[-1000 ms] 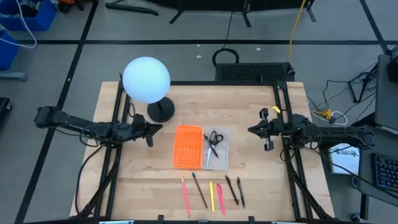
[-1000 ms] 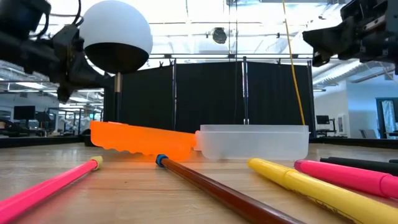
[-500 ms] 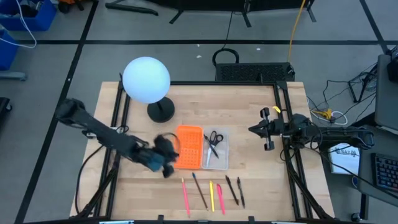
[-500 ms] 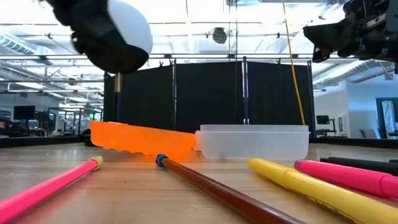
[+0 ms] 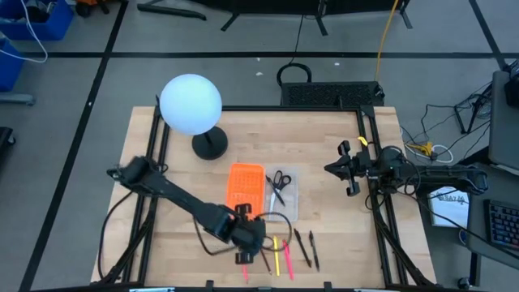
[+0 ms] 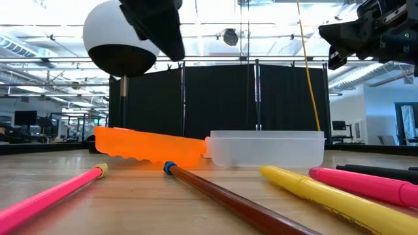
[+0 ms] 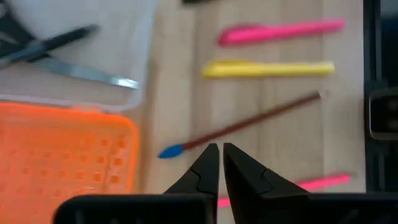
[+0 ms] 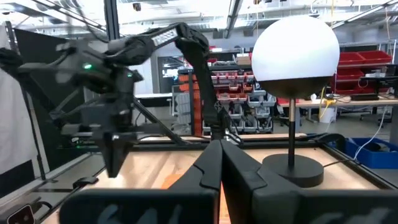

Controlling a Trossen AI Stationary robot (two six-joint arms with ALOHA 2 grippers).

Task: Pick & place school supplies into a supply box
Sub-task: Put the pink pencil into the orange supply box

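Observation:
The clear supply box [image 5: 284, 201] lies mid-table with the black-handled scissors [image 5: 278, 180] inside it. Its orange gridded lid [image 5: 246, 191] lies flat beside it on the left. Several pens lie side by side near the near edge: pink [image 5: 242, 253], brown [image 5: 260, 248], yellow [image 5: 276, 253], pink [image 5: 285, 259] and two dark ones [image 5: 306, 247]. My left gripper [image 5: 244, 243] hangs shut above the pens' far ends; in its wrist view its tips [image 7: 221, 150] stand over the brown pencil's blue end [image 7: 169, 151]. My right gripper [image 5: 328, 169] waits shut at the right edge.
A white globe lamp [image 5: 190, 104] on a black base [image 5: 210, 146] stands at the table's far left. Black frame rails [image 5: 369, 154] run along the left and right table edges. Bare wood lies to the right of the box and to the left of the pens.
My left arm has swung from the table's left edge toward the near edge and the right. It passed in front of the orange lid and now stands over the row of pens with its fingers pointing down. The pens and the box have stayed where they were.

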